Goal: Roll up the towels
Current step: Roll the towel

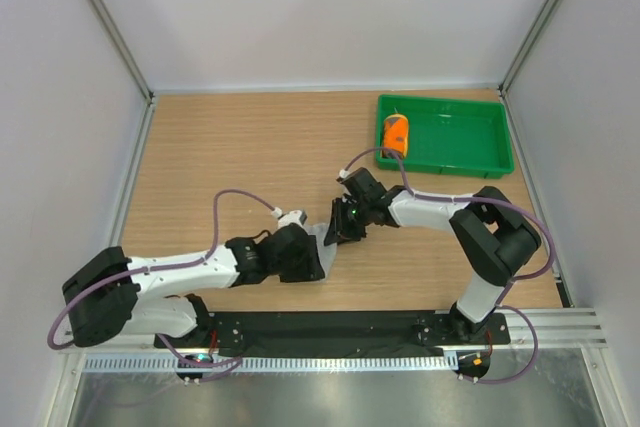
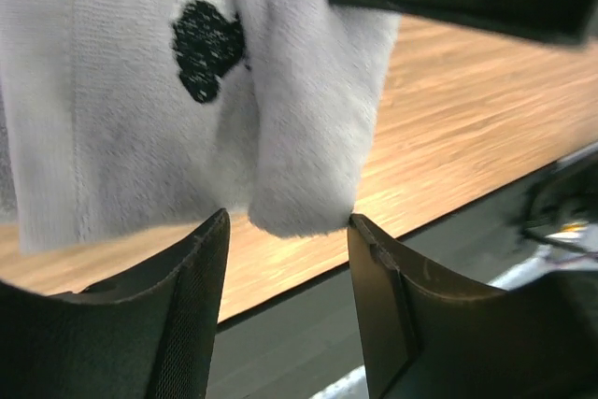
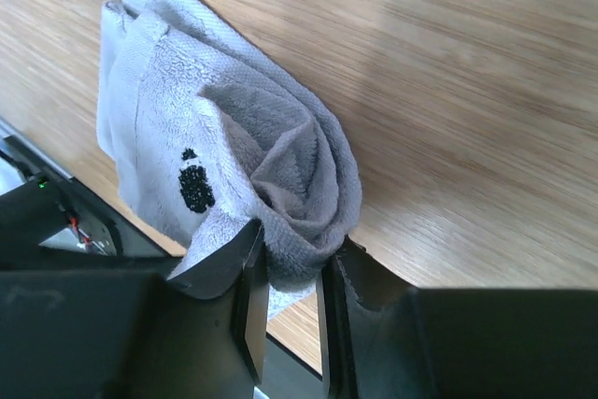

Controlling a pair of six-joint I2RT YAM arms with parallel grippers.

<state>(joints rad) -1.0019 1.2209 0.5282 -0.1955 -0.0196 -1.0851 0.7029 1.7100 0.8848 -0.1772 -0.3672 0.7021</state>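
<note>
The light grey towel [image 3: 187, 128] with a small dark print lies partly rolled on the wooden table, between my two grippers [image 1: 324, 244]. My right gripper [image 3: 290, 263] is shut on the rolled end, which bunches between its fingers; it shows in the top view [image 1: 343, 227]. My left gripper [image 2: 288, 231] is open, its fingertips either side of the towel's [image 2: 112, 109] hanging rolled end, hardly touching it; it shows in the top view [image 1: 312, 253]. The orange towel [image 1: 396, 133] stands rolled in the green tray.
The green tray [image 1: 470, 147] sits at the table's back right corner. The table's near edge and the black base rail [image 2: 439, 231] run just below the towel. White walls enclose the table on three sides.
</note>
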